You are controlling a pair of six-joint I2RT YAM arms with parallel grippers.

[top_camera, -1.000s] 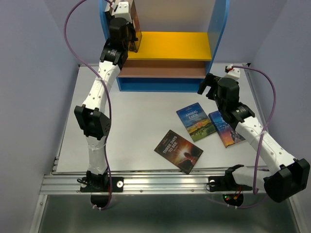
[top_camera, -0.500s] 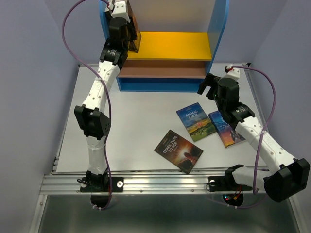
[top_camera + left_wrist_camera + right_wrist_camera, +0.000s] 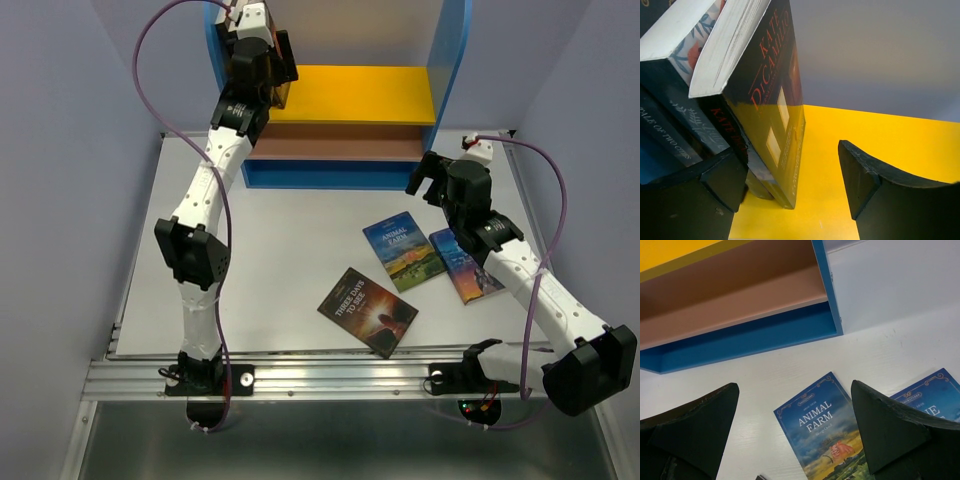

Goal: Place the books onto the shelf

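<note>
While the left gripper [image 3: 790, 162], jaws apart, flanks the standing dark paperback [image 3: 775, 75] on the yellow shelf board [image 3: 900, 145], the right gripper [image 3: 794, 389], jaws wide apart, is nearer the blue "Animal Farm" paperback [image 3: 825, 440] lying flat on the bench [image 3: 900, 350].

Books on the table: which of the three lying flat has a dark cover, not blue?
The book titled "Three Days to See", leftmost of the three. "Animal Farm" and the book right of it are both blue.

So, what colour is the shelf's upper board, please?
The upper board is yellow; see the left wrist view.
</note>
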